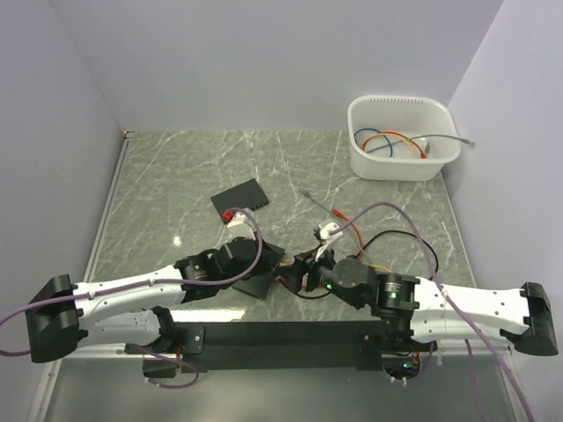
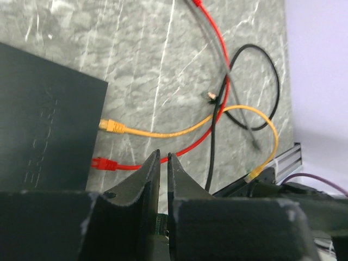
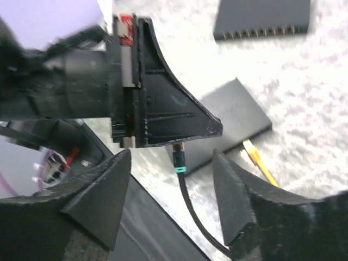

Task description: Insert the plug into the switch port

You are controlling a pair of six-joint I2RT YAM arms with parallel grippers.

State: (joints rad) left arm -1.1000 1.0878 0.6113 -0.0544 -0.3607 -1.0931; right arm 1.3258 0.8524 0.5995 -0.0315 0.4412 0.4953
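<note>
The 2 arms meet over the near middle of the counter (image 1: 176, 176). The left pincer (image 2: 163, 156) has its fingers drawn almost together, with only a thin slit between the tips in its own wrist view. The right wrist view shows it clamped on the plug (image 3: 178, 160). This is a small dark connector with a teal band that pokes out from under the tip of the left finger. Its black cable (image 3: 190, 212) trails down and away from there.

The right pincer (image 3: 171, 155) stands apart, with 1 finger on each side of the plug and a clear gap between each finger and the plug. It holds nothing.

The plug hangs just beside the switch (image 2: 43, 109), a flat black box lying on the counter under the left arm. The plug is not in any port. 2 other connectors already meet the switch's right edge. 1 is on an orange cable (image 2: 174, 130) and 1 is on a red cable (image 2: 212, 54). Both cables run off to the right across the marbled counter. There they cross the black cable's loop near the counter's right side.

A second switch (image 1: 239, 195) lies farther back on the left half of the counter, just behind the left arm. A row of ports shows along one of its edges in the right wrist view. A white bin (image 1: 400, 163) sits at the far right corner with several coloured cables coiled inside.
</note>
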